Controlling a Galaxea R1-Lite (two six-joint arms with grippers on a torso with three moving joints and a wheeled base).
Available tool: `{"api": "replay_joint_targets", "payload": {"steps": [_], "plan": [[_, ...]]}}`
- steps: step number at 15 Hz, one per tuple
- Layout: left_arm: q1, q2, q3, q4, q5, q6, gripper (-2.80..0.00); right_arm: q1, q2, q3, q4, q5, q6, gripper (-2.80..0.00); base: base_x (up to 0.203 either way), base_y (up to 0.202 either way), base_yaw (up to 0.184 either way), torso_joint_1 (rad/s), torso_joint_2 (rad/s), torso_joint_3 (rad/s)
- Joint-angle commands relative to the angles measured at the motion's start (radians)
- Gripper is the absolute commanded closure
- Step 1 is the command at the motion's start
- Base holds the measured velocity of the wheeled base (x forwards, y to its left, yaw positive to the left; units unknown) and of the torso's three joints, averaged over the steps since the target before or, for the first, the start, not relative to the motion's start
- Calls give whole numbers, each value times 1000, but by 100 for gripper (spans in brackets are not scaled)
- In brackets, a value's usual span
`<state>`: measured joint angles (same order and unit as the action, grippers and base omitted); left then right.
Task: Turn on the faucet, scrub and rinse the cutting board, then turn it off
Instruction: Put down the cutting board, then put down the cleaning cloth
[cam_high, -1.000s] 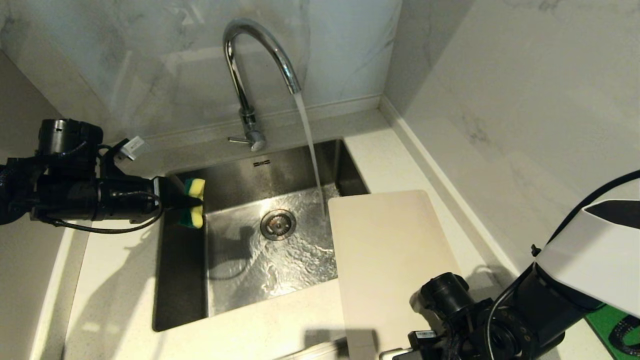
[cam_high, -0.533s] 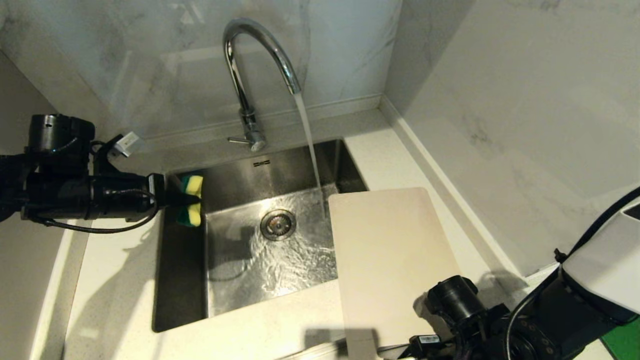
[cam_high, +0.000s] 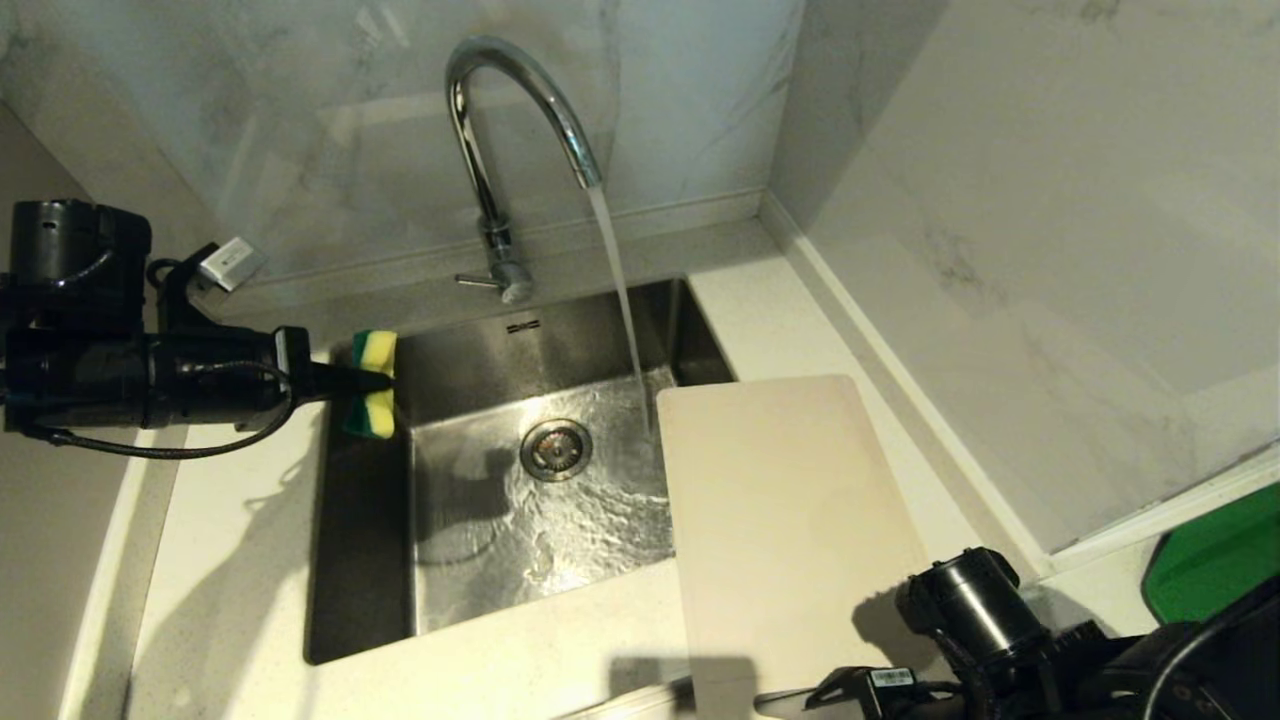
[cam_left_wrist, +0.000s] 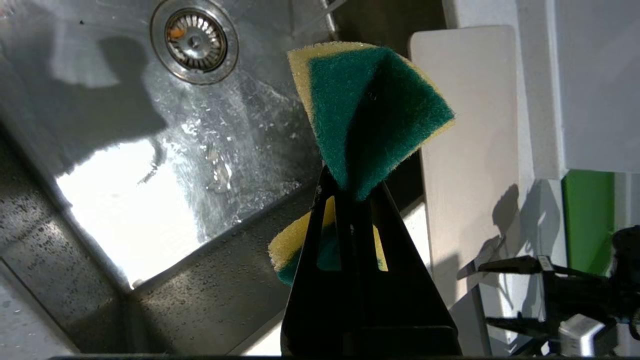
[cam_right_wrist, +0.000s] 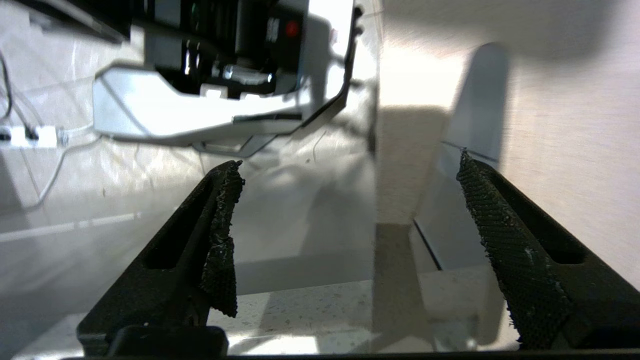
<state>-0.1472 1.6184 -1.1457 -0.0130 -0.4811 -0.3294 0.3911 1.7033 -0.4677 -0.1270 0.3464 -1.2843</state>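
Note:
Water pours from the chrome faucet (cam_high: 478, 130) into the sink; its thin lever (cam_high: 476, 281) sticks out at the base. The beige cutting board (cam_high: 790, 520) lies flat on the counter right of the sink, one corner over the basin. My left gripper (cam_high: 385, 381) hovers at the sink's left rim, shut on a folded yellow-green sponge (cam_high: 378, 352), also seen as sponge (cam_left_wrist: 370, 105) in gripper (cam_left_wrist: 350, 187). My right gripper (cam_right_wrist: 350, 165) is at the board's near end, open, with nothing between its fingers.
The steel sink (cam_high: 360, 560) has a wet floor and a round drain (cam_high: 555, 448). Marble walls close the back and right. A green flat thing (cam_high: 1215, 560) lies on the counter at the far right. My right wrist (cam_high: 975, 600) fills the lower right corner.
My right gripper has opened wide, and the right arm has risen and shifted toward the lower right, uncovering the green thing. The left arm has risen a little with the sponge. The board keeps its place.

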Motion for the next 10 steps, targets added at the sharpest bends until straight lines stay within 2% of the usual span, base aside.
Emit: {"api": "replay_joint_targets", "payload": {"steps": [1, 4, 5, 7, 10], "plan": [[0, -25, 0, -1, 6, -2, 0, -2, -86, -4, -3, 64, 50, -280, 0, 0, 0, 0, 0, 0], [0, -49, 1, 1, 36, -6, 0, -30, -150, -29, -23, 149, 153, -280, 0, 0, 0, 0, 0, 0], [0, -62, 6, 13, 40, -7, 0, -50, -156, -28, -61, 197, 176, 0, 0, 0, 0, 0, 0, 0], [0, -87, 6, 42, 55, -7, 0, -69, -164, -26, -145, 220, 234, 0, 0, 0, 0, 0, 0, 0], [0, -114, 9, 68, 98, -5, 0, -72, -189, -31, -254, 220, 390, 0, 0, 0, 0, 0, 0, 0]]}}
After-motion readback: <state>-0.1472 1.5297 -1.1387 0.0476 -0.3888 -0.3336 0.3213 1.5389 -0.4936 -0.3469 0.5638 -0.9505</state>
